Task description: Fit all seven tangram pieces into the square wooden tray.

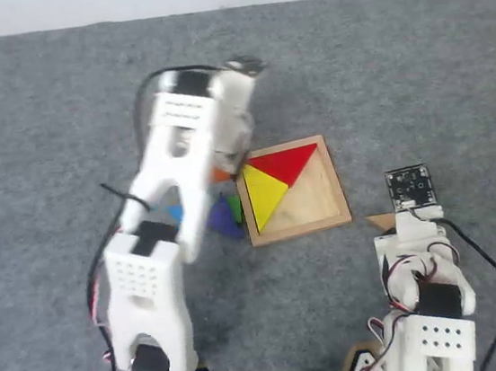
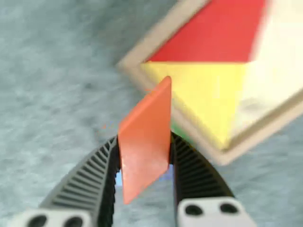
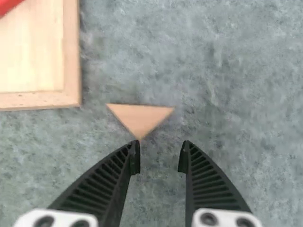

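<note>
The square wooden tray is lying on the grey mat with two pieces seated. A red triangle is filling its 12 o'clock side and a yellow triangle its 9 o'clock side, each with its long edge against the rim. The wood from 3 to 6 o'clock is sitting bare.

Just off the tray's 10 o'clock corner the left gripper is pinching a flat orange piece by two opposite edges, holding it flat. A blue piece, a purple piece and a green piece are waiting outside the rim at 9 o'clock, partly under that arm. At about 4 o'clock from the tray a tan triangle is lying on the mat. The right gripper is hanging just short of it, jaws spread, touching nothing.

To my eye, the orange piece is going in next. It wants turning until an edge is running along a slanted side of the seated triangles. Then it should be lowered almost onto the wood before being released, clearing the rim without nudging the yellow triangle.
</note>
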Controlling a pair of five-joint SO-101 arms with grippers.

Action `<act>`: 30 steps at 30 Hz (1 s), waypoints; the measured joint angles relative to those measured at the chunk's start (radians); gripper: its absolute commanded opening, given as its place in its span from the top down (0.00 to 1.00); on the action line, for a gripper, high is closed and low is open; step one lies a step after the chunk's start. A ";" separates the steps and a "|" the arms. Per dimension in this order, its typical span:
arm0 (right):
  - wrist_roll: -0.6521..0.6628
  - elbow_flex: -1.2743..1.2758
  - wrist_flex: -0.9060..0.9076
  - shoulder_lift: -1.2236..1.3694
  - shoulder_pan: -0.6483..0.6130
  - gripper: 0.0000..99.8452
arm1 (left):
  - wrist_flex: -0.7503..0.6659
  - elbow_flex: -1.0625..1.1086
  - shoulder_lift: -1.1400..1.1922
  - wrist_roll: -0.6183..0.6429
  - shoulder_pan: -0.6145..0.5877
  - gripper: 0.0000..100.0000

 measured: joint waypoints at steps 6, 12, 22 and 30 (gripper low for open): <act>0.000 0.000 0.018 0.000 0.063 0.86 | -0.023 0.000 0.000 0.292 0.218 0.99; 0.000 0.000 0.018 0.000 0.066 0.86 | -0.112 0.000 0.000 0.551 0.290 0.99; 0.000 0.000 0.018 0.000 0.064 0.86 | -0.190 -0.124 0.192 0.667 0.327 0.99; 0.000 0.000 0.018 0.000 0.064 0.86 | -0.120 -0.430 0.396 0.674 0.351 0.82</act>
